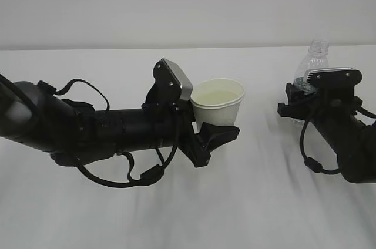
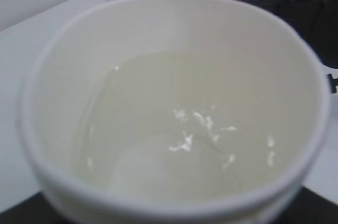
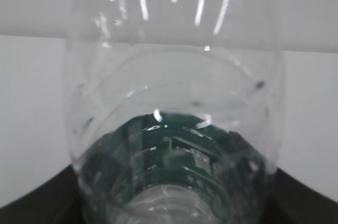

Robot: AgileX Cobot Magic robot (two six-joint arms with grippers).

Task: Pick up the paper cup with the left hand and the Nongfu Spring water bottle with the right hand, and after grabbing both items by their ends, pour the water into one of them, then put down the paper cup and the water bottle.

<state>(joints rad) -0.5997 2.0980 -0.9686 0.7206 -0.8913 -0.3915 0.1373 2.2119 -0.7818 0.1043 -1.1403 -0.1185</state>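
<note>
The white paper cup is upright at the middle, and my left gripper is shut on its lower part from the left. Pale clear water lies in the cup, which fills the left wrist view and hides the jaws. The Nongfu Spring water bottle stands upright at the right, capless neck up, with my right gripper shut round its green label band. In the right wrist view the clear ribbed bottle fills the frame, its green label low between the dark fingers.
The white table stretches all round, meeting a plain white wall at the back. Both black arms lie low over the table, with loose cables hanging beneath them.
</note>
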